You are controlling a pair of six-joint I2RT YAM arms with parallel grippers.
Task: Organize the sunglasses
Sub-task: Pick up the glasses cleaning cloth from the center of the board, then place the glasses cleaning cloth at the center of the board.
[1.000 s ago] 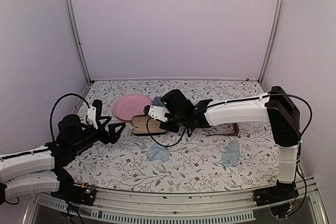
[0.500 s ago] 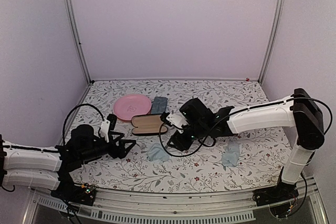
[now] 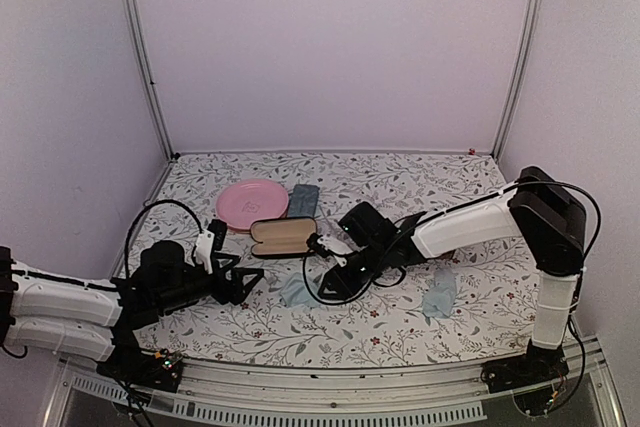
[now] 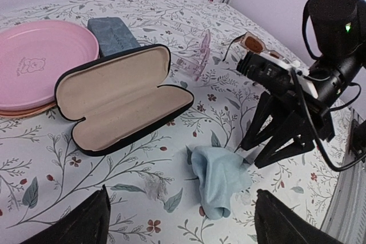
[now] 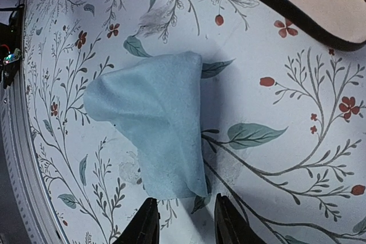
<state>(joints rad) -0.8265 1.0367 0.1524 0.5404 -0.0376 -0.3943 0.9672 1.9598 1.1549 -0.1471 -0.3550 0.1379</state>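
Closing the narrow, empty right jaws at the crumpled light blue cloth's [image 5: 154, 118] edge risks a miss — left jaws wide, empty.

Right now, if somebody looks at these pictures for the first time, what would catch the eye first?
The open black case with its beige lining lies a little left of the table's middle, next to a pink plate. Near it, the right gripper hovers with jaws apart, just beside a crumpled light blue cloth. The pale pink sunglasses and the reddish-brown sunglasses sit on the table outside the case.
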